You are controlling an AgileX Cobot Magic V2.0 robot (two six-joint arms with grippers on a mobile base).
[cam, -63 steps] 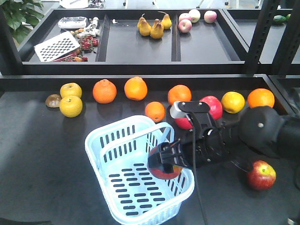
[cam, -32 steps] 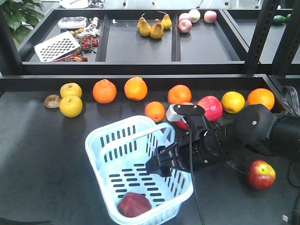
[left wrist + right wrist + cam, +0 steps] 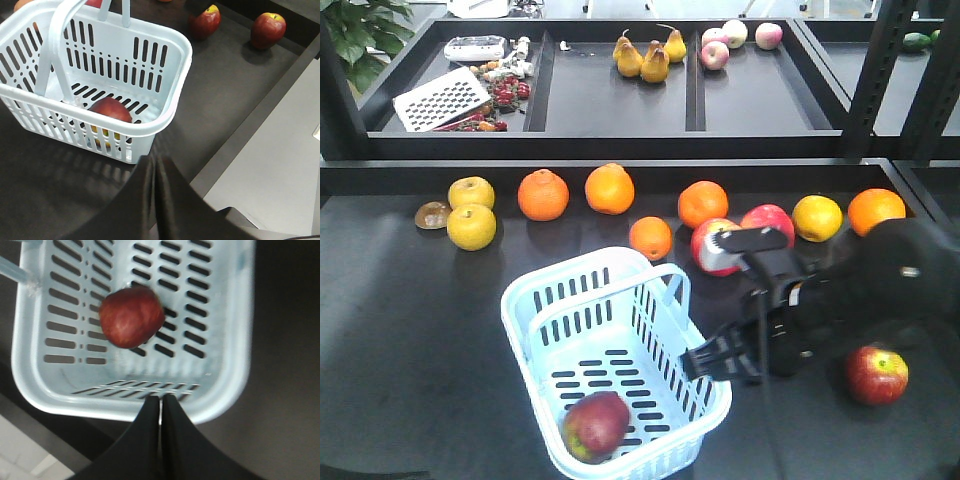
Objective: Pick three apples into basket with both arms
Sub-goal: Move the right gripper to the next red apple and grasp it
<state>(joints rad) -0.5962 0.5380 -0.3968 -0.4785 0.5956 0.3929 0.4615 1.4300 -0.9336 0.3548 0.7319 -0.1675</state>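
One apple [image 3: 597, 424] is lying in the basket [image 3: 650, 458], in the corner closest to the near edge of the surface [image 3: 410, 330]. The right wrist view is showing it [image 3: 131, 316] resting on the slotted floor. The basket is sitting close to that near edge, about midway along it, with its handle [image 3: 52, 40] standing up across the opening.

The right pincer [image 3: 705, 362] is hovering just outside the basket's right wall, its fingers drawn to a thin slit and gripping nothing. The left pincer [image 3: 156, 159] is looking down on the basket from the near side, likewise narrowed and empty.

A second apple [image 3: 877, 375] is waiting toward the near right corner of the surface. What looks like the third apple [image 3: 713, 247] is sitting in the fruit row nearer the far edge, partly hidden by the right arm [image 3: 880, 290].

These apples are probably going to handle as firm, fairly weighty and smooth-skinned. They are round enough to roll away from a glancing touch, and they are likely to bruise under a hard squeeze or a long drop. The safest hold is probably from above, with the fingers opened wide and closing across the widest girth, away from the stem dimple. The basket looks light and may slide if knocked, so the drop should be kept low and clear of the handle.
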